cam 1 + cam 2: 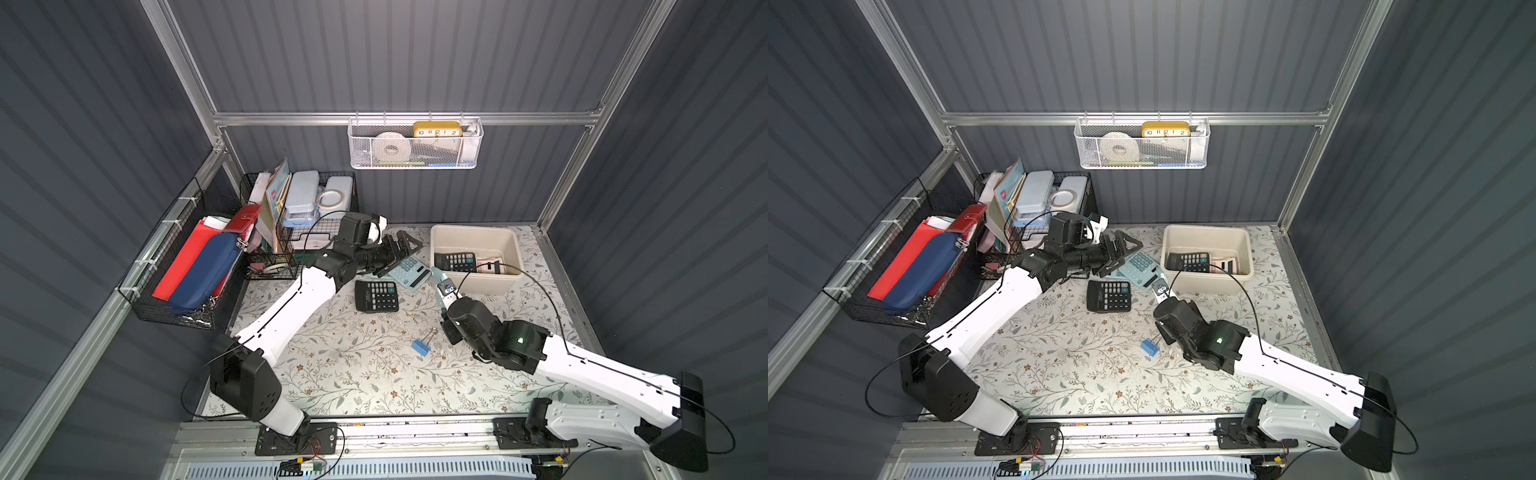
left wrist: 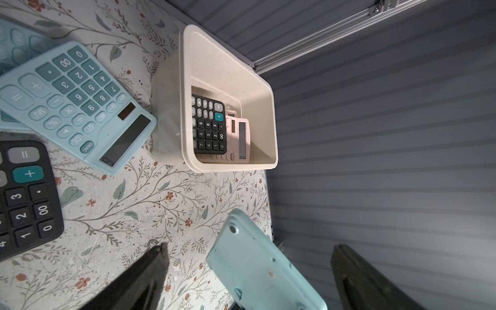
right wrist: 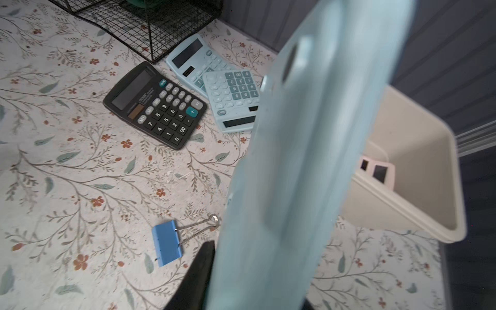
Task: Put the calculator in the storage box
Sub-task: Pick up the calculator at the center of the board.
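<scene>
My right gripper [image 1: 443, 287] [image 3: 255, 281] is shut on a light blue calculator [image 1: 438, 276] [image 3: 303, 166], which stands on end just in front of the storage box's near left corner. The storage box [image 1: 473, 286] [image 1: 1204, 286] [image 3: 418, 206] is a cream tub at the back right. It holds a black calculator [image 1: 455, 262] and a pink one [image 1: 491, 266]. My left gripper [image 1: 400, 249] [image 2: 249, 248] is open. In the left wrist view the held calculator's back [image 2: 257, 271] shows between its spread fingers, touching neither.
On the floral mat lie a black calculator [image 1: 376, 296], a light blue one [image 1: 409, 270] overlapping another blue one, and a blue binder clip [image 1: 422, 347]. Black wire baskets [image 1: 291, 249] stand at the back left. A white mesh basket [image 1: 415, 145] hangs on the rear wall.
</scene>
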Available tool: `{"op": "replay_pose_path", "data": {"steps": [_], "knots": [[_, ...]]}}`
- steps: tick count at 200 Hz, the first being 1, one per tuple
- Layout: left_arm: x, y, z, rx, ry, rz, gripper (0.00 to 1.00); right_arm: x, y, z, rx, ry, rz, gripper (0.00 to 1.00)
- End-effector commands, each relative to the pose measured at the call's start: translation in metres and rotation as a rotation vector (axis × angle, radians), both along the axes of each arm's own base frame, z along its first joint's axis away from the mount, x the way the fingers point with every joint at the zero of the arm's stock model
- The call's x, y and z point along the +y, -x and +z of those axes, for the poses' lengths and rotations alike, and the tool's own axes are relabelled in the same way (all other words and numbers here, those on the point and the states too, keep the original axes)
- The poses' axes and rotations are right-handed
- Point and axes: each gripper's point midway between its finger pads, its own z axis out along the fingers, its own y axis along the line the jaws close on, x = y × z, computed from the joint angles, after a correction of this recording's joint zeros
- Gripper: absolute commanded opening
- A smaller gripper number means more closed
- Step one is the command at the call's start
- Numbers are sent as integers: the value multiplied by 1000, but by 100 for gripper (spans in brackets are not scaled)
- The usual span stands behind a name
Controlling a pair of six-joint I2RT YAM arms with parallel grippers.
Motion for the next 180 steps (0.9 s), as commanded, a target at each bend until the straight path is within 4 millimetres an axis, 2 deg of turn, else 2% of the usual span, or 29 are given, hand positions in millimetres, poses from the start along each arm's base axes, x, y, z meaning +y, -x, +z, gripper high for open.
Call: {"op": "replay_pose_path", "data": {"steps": [1,9,13,48,72,97,134,180], "knots": [[-8,16,-23,197,-7,-60,98,-2,-15,29,-178,146,-56,26],[-10,15,-24,217,1,-59,96,0,-15,35,-208,169,-57,26],[-12,15,-24,224,9,-60,95,4,-18,29,-209,204,-57,26],[-18,22,-37,307,28,-99,90,23,-24,27,-252,307,-26,26],[-22,27,-46,340,28,-119,84,30,-27,18,-266,401,-28,26],[-26,31,-56,357,20,-136,68,35,-29,9,-270,471,-28,25],[-27,30,-69,349,-16,-167,43,43,-29,6,-283,486,-11,25],[-30,26,-84,366,-46,-192,12,45,-30,-1,-289,509,-12,31]]}}
